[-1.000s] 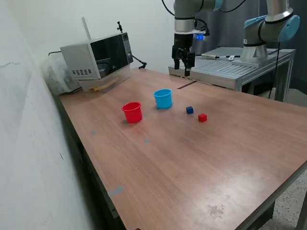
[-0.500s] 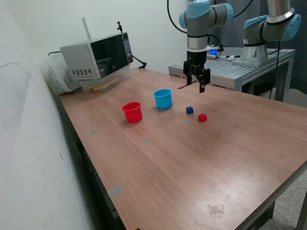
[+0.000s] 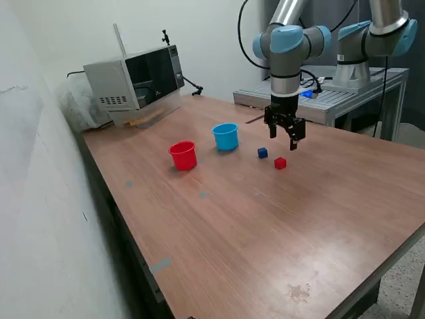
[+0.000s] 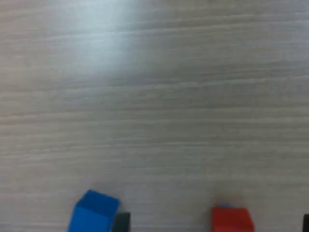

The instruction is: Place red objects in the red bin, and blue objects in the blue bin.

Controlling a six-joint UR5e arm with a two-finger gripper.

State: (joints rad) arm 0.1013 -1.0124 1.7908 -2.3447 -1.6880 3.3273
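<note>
My gripper (image 3: 289, 136) hangs above the worktop (image 3: 279, 226), with nothing between its fingers, which look spread apart. The red cube (image 3: 280, 163) lies on the worktop just below the fingers and a little toward the exterior view's left. The blue cube (image 3: 262, 152) sits near it, further toward the exterior view's left, on the side of the blue cup (image 3: 226, 136). The red cup (image 3: 183, 155) stands beyond that, well apart from both cubes. In the wrist view both cubes sit at the edge of the picture, so I judge the fingers are not yet centred over either one. A cube has no long axis, so I think any square approach works. The red cube seems nearer. I can read no label or writing anywhere.
</note>
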